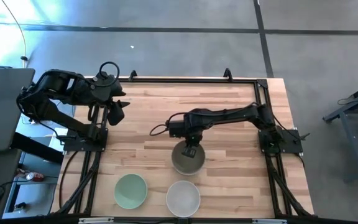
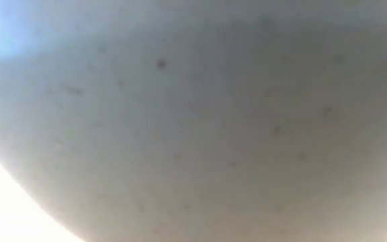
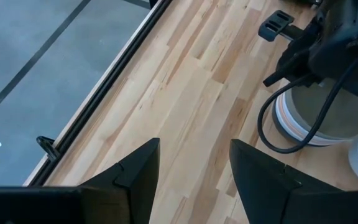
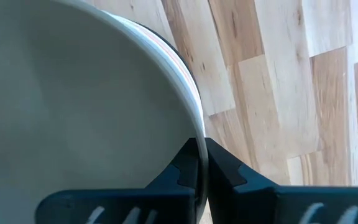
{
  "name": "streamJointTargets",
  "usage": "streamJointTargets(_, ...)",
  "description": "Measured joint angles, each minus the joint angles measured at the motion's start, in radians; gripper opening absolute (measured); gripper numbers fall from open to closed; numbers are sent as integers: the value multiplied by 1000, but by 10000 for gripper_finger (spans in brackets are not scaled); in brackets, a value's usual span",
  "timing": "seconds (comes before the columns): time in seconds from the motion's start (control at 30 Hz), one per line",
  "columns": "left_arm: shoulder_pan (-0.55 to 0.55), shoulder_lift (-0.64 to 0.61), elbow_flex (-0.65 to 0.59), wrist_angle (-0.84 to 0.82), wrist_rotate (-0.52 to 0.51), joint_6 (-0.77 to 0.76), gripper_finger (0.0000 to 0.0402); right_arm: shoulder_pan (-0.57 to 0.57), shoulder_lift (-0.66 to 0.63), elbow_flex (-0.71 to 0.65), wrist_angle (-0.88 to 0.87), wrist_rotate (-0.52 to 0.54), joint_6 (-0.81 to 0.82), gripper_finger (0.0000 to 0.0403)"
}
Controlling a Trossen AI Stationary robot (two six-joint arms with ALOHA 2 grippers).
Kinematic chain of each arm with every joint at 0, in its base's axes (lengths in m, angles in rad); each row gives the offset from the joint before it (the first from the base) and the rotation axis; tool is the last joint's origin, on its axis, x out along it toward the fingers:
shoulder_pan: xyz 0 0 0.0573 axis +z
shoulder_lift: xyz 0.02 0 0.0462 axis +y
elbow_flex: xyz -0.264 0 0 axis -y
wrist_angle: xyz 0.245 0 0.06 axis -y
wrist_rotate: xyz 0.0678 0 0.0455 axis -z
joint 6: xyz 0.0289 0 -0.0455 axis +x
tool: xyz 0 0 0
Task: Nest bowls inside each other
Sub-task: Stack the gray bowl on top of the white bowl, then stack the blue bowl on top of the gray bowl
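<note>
On the wooden tabletop (image 1: 229, 124), the right end effector (image 1: 191, 151) hangs over the far rim of the olive grey-green bowl (image 1: 187, 160), which sits near the middle of the tabletop's front half. The right wrist view shows its two dark fingers (image 4: 219, 171) pinched together on that bowl's thin rim, one inside the wall and one outside. The olive grey-green bowl is the top of a nested stack: the left wrist view shows white and peach-orange rims (image 3: 284, 121) banded beneath it, and the right wrist view shows thin rim edges just outside its own.

The pale mint green bowl (image 1: 131, 190) stands alone near the front edge, left of the stack and apart from it. A white bowl (image 1: 183, 198) stands just beside the mint one, directly in front of the stack. It fills the low view as a blurred pale wall.

The left end effector (image 1: 115, 111) hovers above the tabletop's far left part, well apart from every bowl, its fingers (image 3: 135, 174) spread apart and empty.
</note>
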Motion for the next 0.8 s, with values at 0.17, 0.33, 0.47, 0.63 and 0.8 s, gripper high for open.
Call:
streamJointTargets(0.17, 0, 0, 0, 0, 0, -4, 184, -1, 23, 1, 2, -13, -25, 0)
streamJointTargets(0.33, 0, 0, 0, -1, 2, -11, 184, 0, 21, 1, 22, -10, -16, 2)
streamJointTargets(0.47, 0, 0, 0, -2, 2, -19, 184, 0, 21, 1, 13, -9, -14, 32)
streamJointTargets(0.63, 0, 0, 0, -2, 2, -19, 184, 10, 21, 1, 12, -2, -16, 112)
streamJointTargets(0.8, 0, 0, 0, -2, 2, -19, 184, 16, 17, 1, 9, -11, -14, 182)
